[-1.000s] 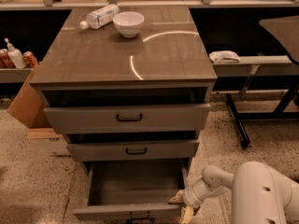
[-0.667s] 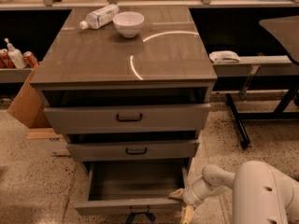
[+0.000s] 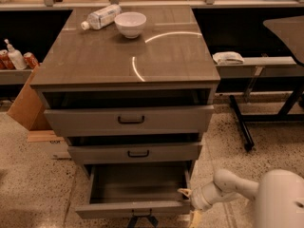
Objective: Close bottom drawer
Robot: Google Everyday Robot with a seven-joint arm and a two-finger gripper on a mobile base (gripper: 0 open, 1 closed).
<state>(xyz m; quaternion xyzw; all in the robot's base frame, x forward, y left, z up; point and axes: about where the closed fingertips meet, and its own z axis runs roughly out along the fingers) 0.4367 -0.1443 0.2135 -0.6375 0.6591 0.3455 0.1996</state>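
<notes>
A table (image 3: 95,56) with three drawers is standing on a speckled floor (image 3: 33,175).
The bottom drawer (image 3: 137,186) is sticking far out. The gripper (image 3: 188,204) is sitting at its right front corner; it is wide open.

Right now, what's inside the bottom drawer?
The bottom drawer shows only its bare floor; the strip just behind its front panel is hidden. The gripper is at its front right corner.

tool (image 3: 187,204) at bottom drawer (image 3: 109,209) front's right end, middle drawer (image 3: 166,152) overhanging box
</notes>
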